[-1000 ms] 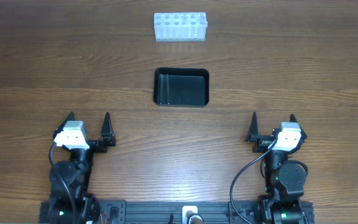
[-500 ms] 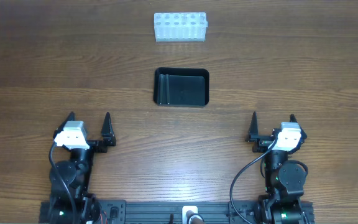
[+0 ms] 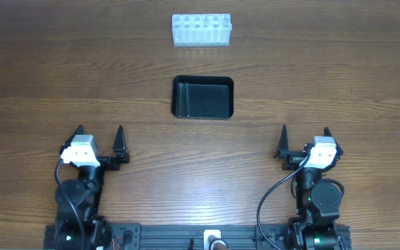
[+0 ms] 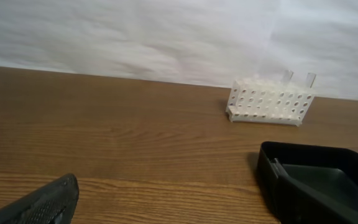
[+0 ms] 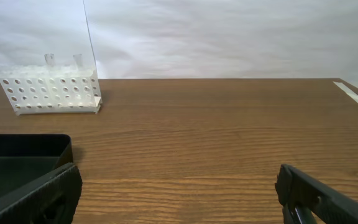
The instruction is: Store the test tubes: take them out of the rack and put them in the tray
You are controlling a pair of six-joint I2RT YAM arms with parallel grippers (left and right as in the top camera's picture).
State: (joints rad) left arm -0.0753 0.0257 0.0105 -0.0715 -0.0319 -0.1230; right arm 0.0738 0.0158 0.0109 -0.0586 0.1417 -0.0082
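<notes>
From above, the rack (image 3: 201,30) is too small to count its tubes. In the left wrist view two tubes (image 4: 310,79) stick out of it; whether others sit lower cannot be told. The tray (image 4: 316,177) is cut off by that view's edge. In the right wrist view a finger (image 5: 36,196) of the right end effector (image 3: 305,129) hides part of it. A pale streak (image 3: 186,97) inside the tray is too faint to identify. The left end effector (image 3: 99,129) has a finger cropped at the left wrist view's corner.
</notes>
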